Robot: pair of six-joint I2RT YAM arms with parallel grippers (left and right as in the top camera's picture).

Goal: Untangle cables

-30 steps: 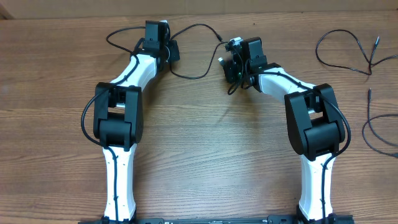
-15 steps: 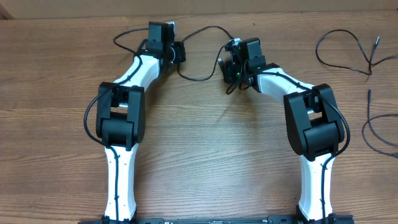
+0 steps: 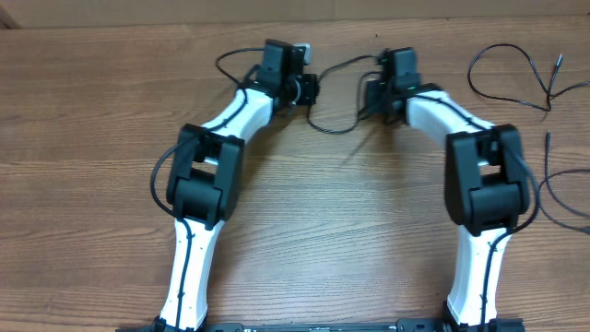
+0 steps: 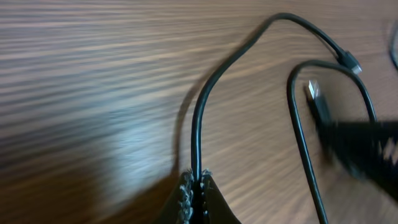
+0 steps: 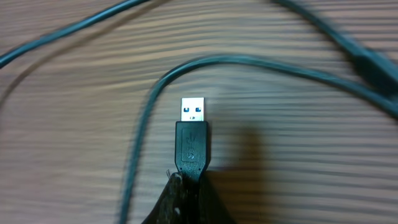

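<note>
A thin black cable [image 3: 334, 130] hangs in a slack loop between my two grippers at the back of the table. My left gripper [image 3: 311, 89] is shut on the cord of this cable [image 4: 200, 118], with the fingertips [image 4: 198, 184] pinching it. My right gripper [image 3: 370, 93] is shut on the cable's black USB plug [image 5: 191, 142]; its silver end points away from the fingertips [image 5: 189, 182]. In the left wrist view a second small plug [image 4: 350, 61] and the USB plug [image 4: 316, 94] show at the right, just above the wood.
Two more thin black cables lie on the wooden table at the right: one looped at the back right [image 3: 516, 78], one at the right edge [image 3: 562, 189]. Both arms' white links stretch from the front edge towards the back.
Both grippers have moved to the right along the back of the table, carrying the cable with them. The left arm has swung furthest. Both stay shut.
</note>
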